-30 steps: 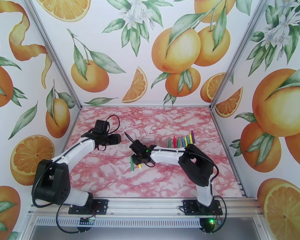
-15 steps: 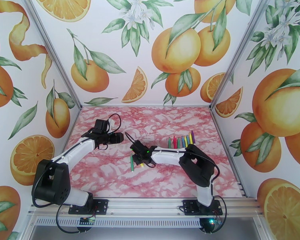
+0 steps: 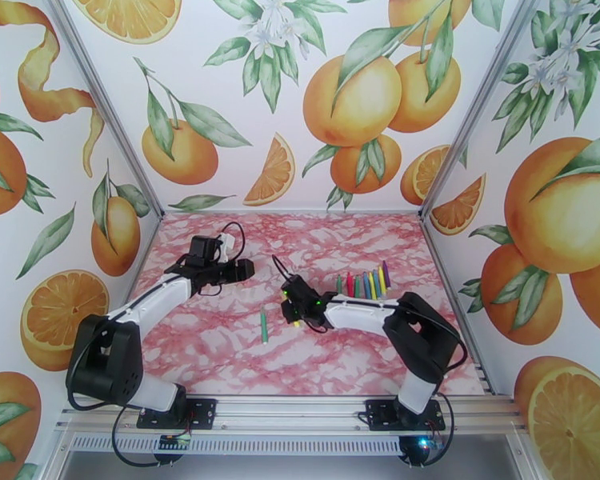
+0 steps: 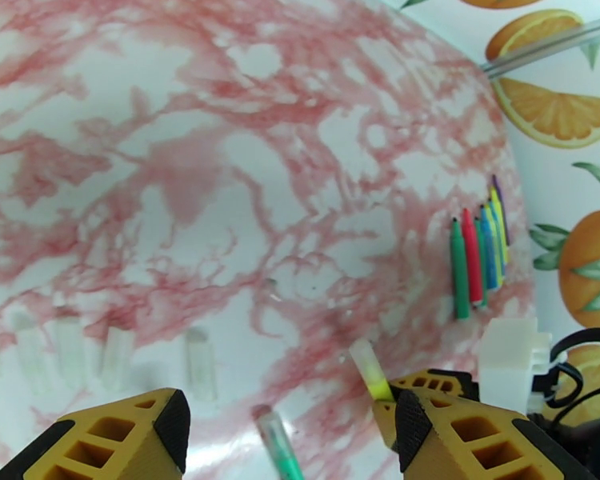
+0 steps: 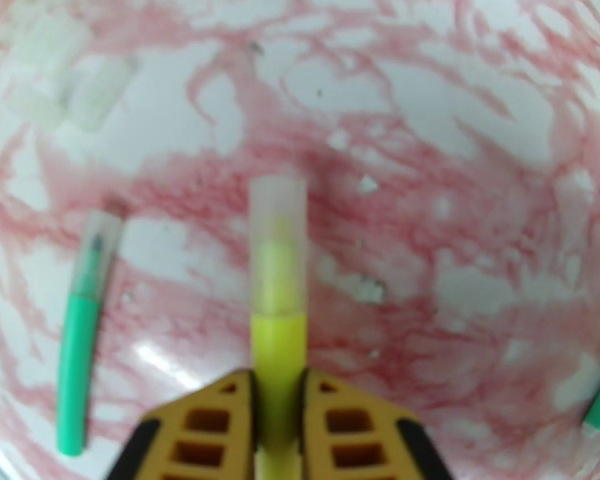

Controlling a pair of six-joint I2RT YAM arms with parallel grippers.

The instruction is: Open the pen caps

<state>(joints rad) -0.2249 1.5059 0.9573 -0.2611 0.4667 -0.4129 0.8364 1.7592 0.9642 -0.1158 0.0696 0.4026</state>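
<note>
Nearest, a green marker pen (image 3: pixel 264 326) is lying alone on the pink-marbled worktop (image 3: pixel 220 362), its clear cap (image 5: pixel 100 250) sitting on one end. Just right of it and slightly farther, the right gripper (image 5: pixel 278 390) is clenching the barrel of a yellow marker pen (image 5: pixel 278 338) — its translucent cap (image 5: pixel 278 206) is sticking out past the fingers. Farther left, the left gripper (image 4: pixel 288 414) is hovering over the worktop with jaws spread, grasping nothing. In the left wrist view, several loose clear caps (image 4: pixel 116 358) are lying side by side on the worktop, blurred. Far right, the other pens (image 3: pixel 364 283) are resting in a tight row.
</note>
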